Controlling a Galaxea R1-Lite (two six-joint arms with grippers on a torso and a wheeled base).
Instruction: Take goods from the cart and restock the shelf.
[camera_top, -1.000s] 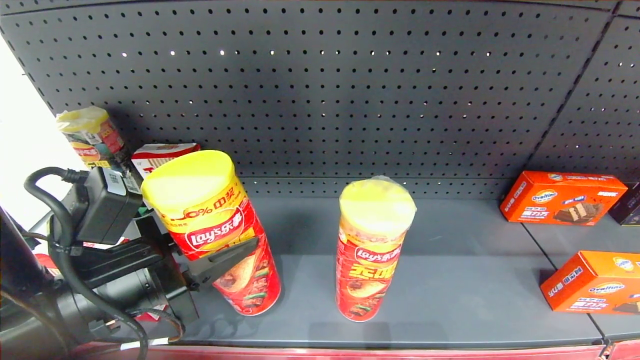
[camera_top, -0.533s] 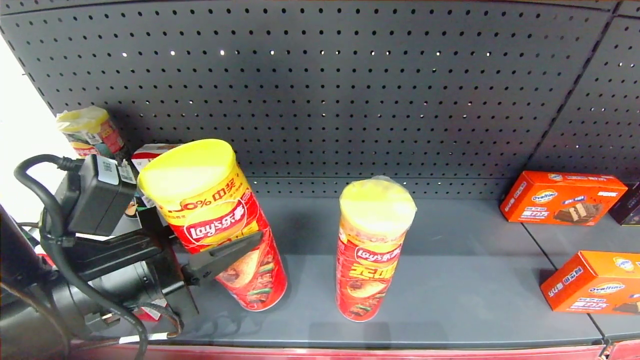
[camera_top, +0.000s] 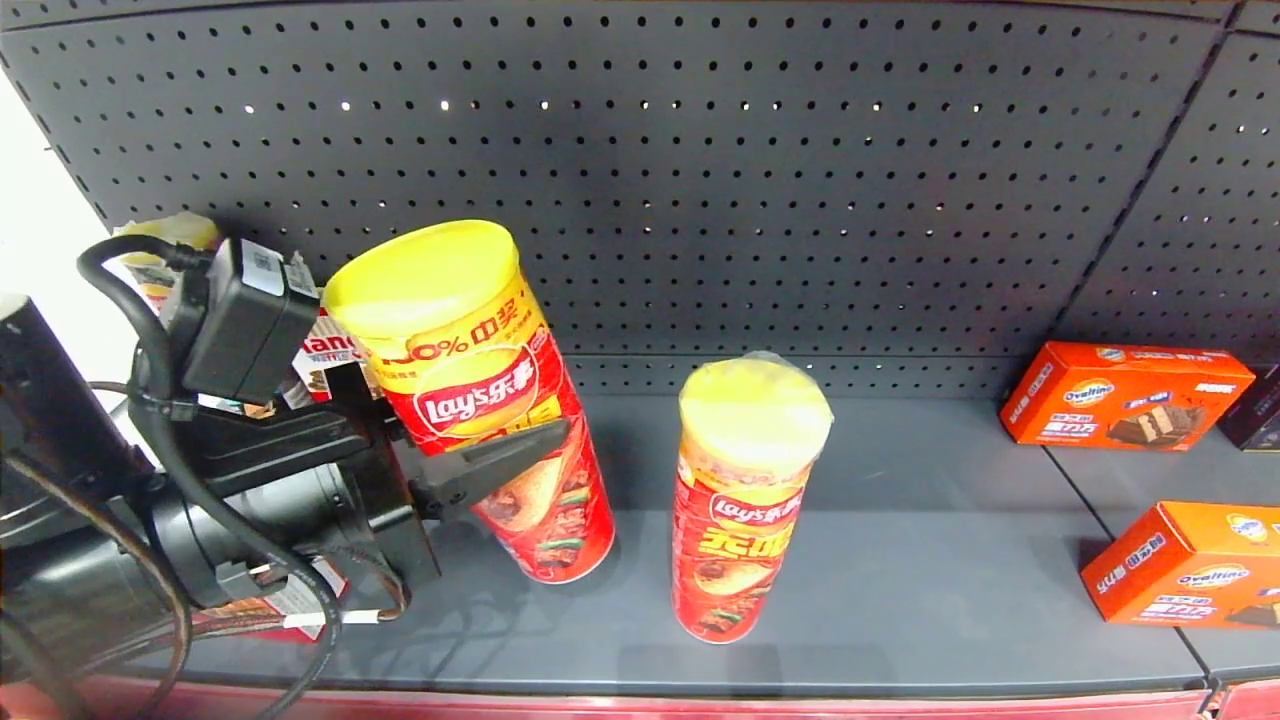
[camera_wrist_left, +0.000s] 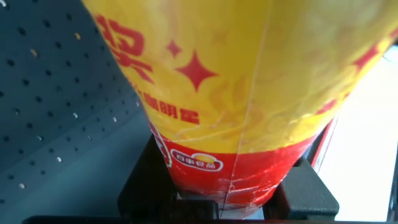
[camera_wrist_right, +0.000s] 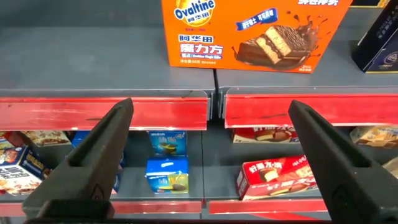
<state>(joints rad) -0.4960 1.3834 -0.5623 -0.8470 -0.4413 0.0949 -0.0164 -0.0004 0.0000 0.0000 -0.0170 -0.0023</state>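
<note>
Pinching a tall red-and-yellow chip can around its middle, the left jaws are closed on it from both sides. One dark finger lies across the front of the label and the other is hidden behind the can. The can leans in that grip, with its yellow lid tipped up above the jaws and its base low over the grey shelf. I cannot tell whether the base touches the deck. From the left wrist, the chip can sits deep between the jaws, close against the palm.

Just past the fingertips of the left jaws a second can of the same kind stands upright on the shelf, apart from the held one. Well beyond it on the same side lie two orange boxes. Behind the left jaws, against the pegboard, stand a red-and-white box and another yellow-lidded can, both partly hidden by the arm.

The right jaws are spread wide with nothing between them, their fingers standing well apart. Straight ahead of them runs a red price rail. An orange carton sits on the shelf above it, and a small blue box and a red box sit on the shelf below.
</note>
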